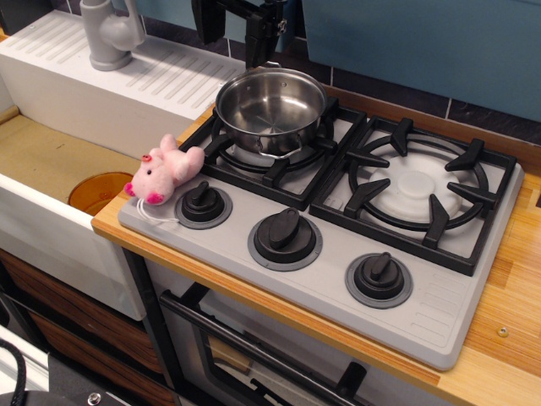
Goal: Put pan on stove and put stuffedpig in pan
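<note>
The robot's gripper [239, 32] is all black. Only its lower part shows, because the top edge of the picture cuts off the rest. It has two flat, blocky fingers [256, 38] with straight sides and square ends. One finger looks wider than the other. The black parts are dull, not shiny. A small bit of silver metal glints beside the right finger. Any screws, wires or writing on it are too dark and small to make out
</note>
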### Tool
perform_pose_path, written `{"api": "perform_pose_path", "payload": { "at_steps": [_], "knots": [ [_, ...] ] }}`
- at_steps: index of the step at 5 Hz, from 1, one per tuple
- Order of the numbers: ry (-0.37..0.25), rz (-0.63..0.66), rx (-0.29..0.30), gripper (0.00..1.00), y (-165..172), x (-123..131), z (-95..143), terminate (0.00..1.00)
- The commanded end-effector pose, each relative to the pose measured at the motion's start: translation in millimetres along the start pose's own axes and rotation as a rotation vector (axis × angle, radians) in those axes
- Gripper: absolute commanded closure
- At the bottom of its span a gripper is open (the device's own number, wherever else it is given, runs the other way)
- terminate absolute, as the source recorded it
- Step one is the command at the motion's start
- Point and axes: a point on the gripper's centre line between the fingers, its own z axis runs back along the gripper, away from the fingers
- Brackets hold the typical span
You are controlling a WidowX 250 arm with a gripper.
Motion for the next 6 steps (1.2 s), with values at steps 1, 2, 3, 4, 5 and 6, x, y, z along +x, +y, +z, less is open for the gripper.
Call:
{"api": "perform_pose_path", "payload": {
  "at_steps": [1,2,3,4,5,6],
  "knots": [
    [-0.135,0.062,-0.012,0.00,26.9,-42.2,46.0,0.00],
    [-0.167,0.072,0.007,0.00,34.8,-66.7,43.4,0.00],
    [-0.214,0.072,0.028,0.00,40.3,-91.1,29.4,0.00],
    [-0.259,0.077,0.025,0.00,38.2,-102.0,5.0,0.00],
    [-0.301,0.093,0.025,0.00,32.4,-106.7,-15.7,0.00],
    [-0.324,0.100,0.037,0.00,28.7,-110.0,-26.3,0.00]
  ]
}}
